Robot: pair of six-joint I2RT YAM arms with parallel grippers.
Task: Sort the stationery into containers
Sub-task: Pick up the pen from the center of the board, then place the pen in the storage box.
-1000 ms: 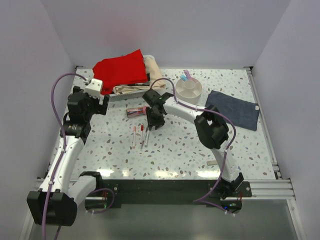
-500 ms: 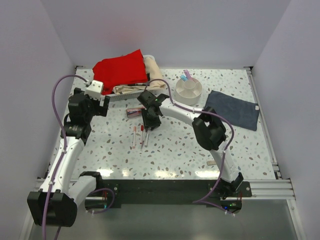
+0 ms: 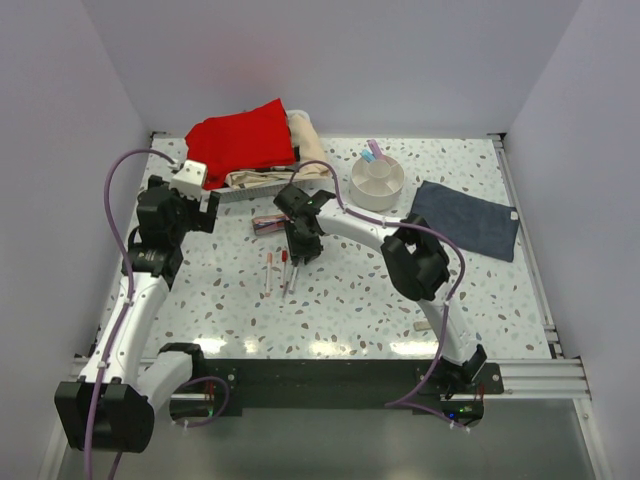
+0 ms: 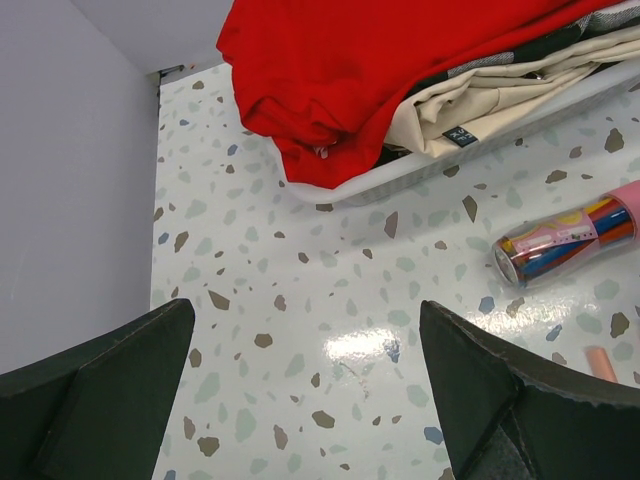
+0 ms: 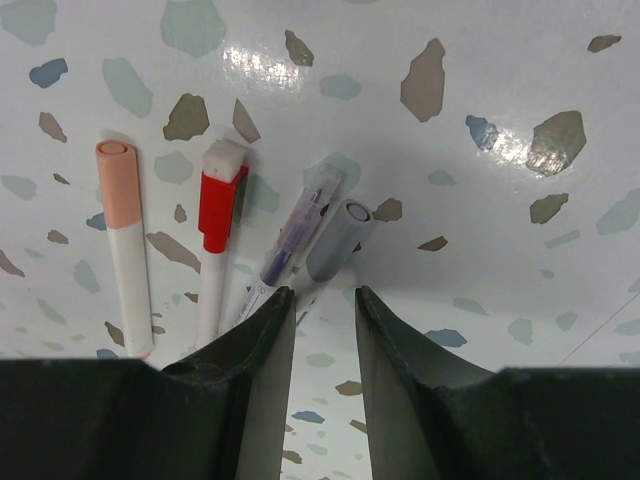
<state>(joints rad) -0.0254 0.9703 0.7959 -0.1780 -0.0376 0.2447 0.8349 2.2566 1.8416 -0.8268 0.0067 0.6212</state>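
Pens (image 5: 222, 210) of thin plastic, likely stiff, light and apt to roll, lie side by side mid-bench, nearer the left edge. Right pincer (image 5: 318, 296), jaws narrowly apart, straddles the grey-capped slim pen (image 5: 337, 240), holding nothing yet; best pinched mid-barrel. Left pincer (image 4: 307, 312) gapes wide, empty.

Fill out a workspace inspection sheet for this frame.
Surface: terrazzo table, glossy, no spills seen.
Job's things: four pens side by side below the right gripper; clear tube and eraser loose; organiser holds pink and blue markers.
Clutter: red cloth; beige cloth in a tray; blue-grey cloth.
Grippers: left gripper open, holding nothing; right gripper jaws narrowly apart at the pens, grip unclear.
Cables: purple cables loop along both arms.
Surroundings: pale walls; nothing else seen.
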